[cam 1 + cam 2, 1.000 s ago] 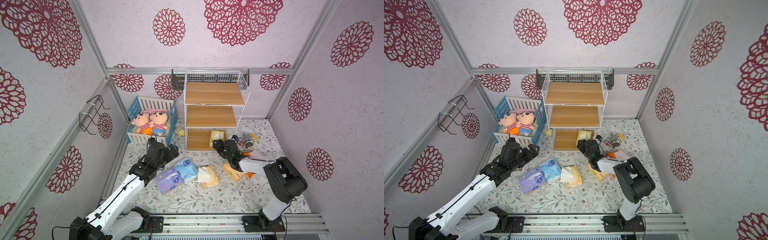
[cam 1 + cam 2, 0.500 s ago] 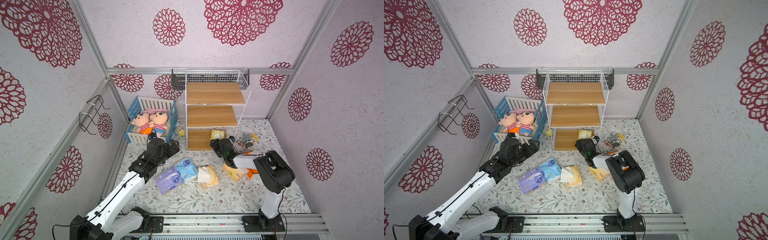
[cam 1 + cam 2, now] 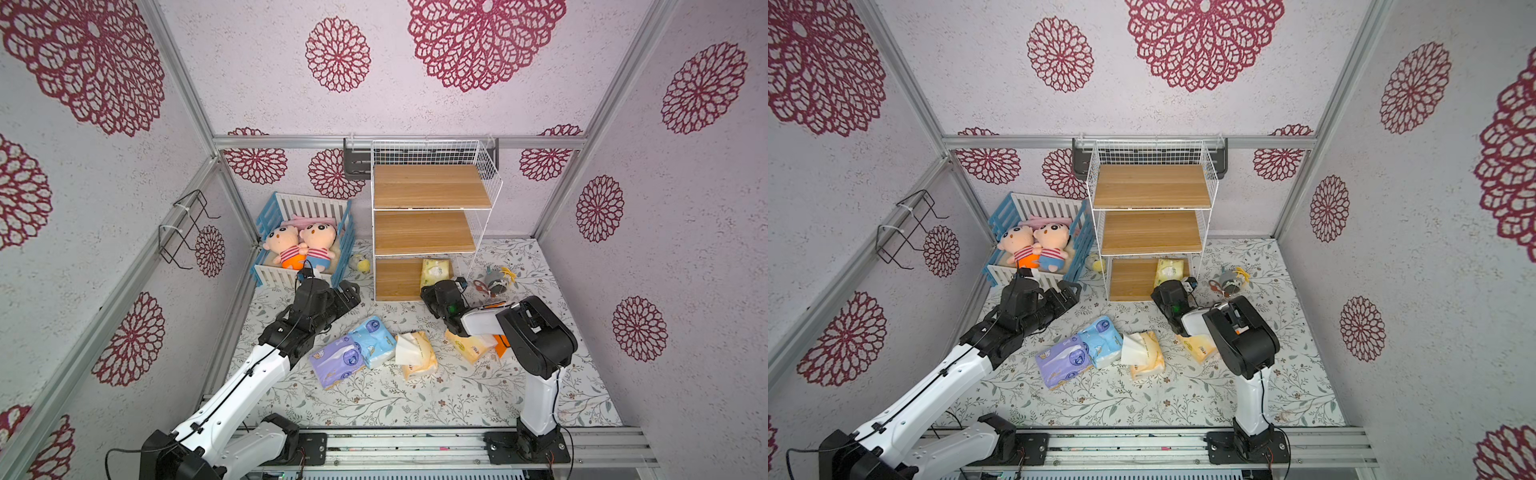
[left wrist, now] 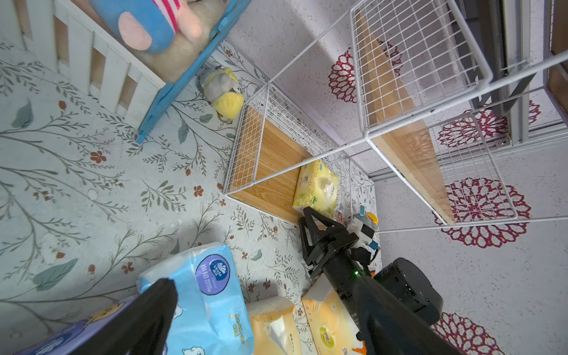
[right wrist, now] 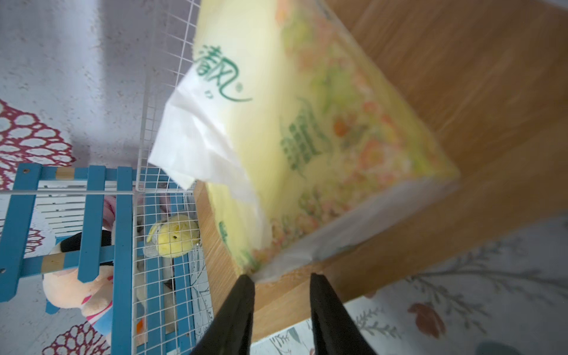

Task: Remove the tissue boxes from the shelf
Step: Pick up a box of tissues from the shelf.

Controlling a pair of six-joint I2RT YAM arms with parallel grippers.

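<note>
The shelf (image 3: 424,232) stands at the back, its top two boards bare. One pale yellow-green tissue box (image 3: 435,270) (image 5: 307,123) lies on the bottom board at the right. My right gripper (image 3: 430,289) (image 5: 279,276) sits at that board's front edge, open with a narrow gap, its fingertips at the pack's crinkled end. On the floor lie purple (image 3: 336,359), light blue (image 3: 374,338), yellow-orange (image 3: 417,353) and cream-yellow (image 3: 471,345) tissue boxes. My left gripper (image 3: 351,289) hovers open and empty left of the shelf; one finger (image 4: 153,307) shows over the blue pack.
A blue-and-white crib (image 3: 266,220) with two plush dolls (image 3: 299,245) stands left of the shelf. A small yellow plush (image 3: 360,262) lies between them. A grey plush toy (image 3: 496,280) lies right of the shelf. A black wire rack (image 3: 187,232) hangs on the left wall.
My right gripper has moved down to the bottom board's front edge and its jaws have narrowed. The right arm's elbow swung left. The left arm crept forward.
</note>
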